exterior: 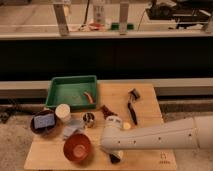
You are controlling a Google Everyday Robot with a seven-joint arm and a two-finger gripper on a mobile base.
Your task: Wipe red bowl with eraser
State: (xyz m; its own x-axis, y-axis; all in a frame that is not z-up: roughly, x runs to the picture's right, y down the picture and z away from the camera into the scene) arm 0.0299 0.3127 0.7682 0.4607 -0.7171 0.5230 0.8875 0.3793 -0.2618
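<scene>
The red bowl (77, 147) sits upright near the front left edge of the wooden table (150, 97). The eraser (114, 158) is a black bar lying just right of the bowl; only its near end shows under my arm. My white arm (160, 137) reaches in from the right. Its gripper (113, 152) is at the arm's left end, directly over the eraser and a little right of the bowl. The wrist hides most of the gripper.
A green tray (57, 95) holding a small orange item stands at the back left. A white cup (62, 111), a dark brown bowl (35, 127) holding a blue block (44, 120), a small metal cup (88, 119) and a black brush (132, 107) lie around.
</scene>
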